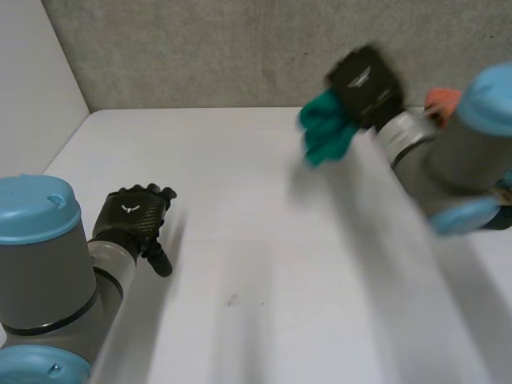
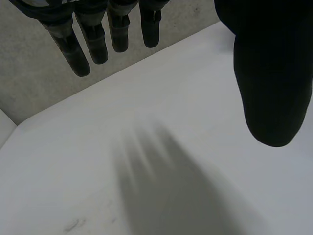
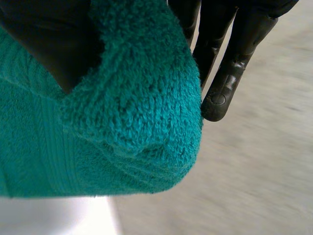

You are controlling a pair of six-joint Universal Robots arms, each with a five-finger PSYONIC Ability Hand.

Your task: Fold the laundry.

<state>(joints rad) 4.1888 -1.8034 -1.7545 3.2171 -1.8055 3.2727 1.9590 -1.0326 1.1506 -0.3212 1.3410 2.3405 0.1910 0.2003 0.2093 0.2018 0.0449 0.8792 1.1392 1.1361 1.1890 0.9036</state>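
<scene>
A teal terry towel (image 1: pixel 326 130) hangs bunched in the air over the table's far right part, with my right hand (image 1: pixel 366 84) shut on it from above. In the right wrist view the towel (image 3: pixel 122 122) bulges under the palm, pinched between the thumb and the fingers (image 3: pixel 230 63). My left hand (image 1: pixel 134 216) rests low over the white table (image 1: pixel 256 240) at the near left, apart from the towel. Its fingers (image 2: pixel 88 41) are straight and spread, with the thumb (image 2: pixel 274 83) off to one side and nothing between them.
A grey concrete wall (image 1: pixel 240 48) runs behind the table's far edge, and a white side panel (image 1: pixel 32 80) stands at the left. A small orange thing (image 1: pixel 442 102) sits by my right forearm. Faint marks (image 1: pixel 232 301) dot the tabletop.
</scene>
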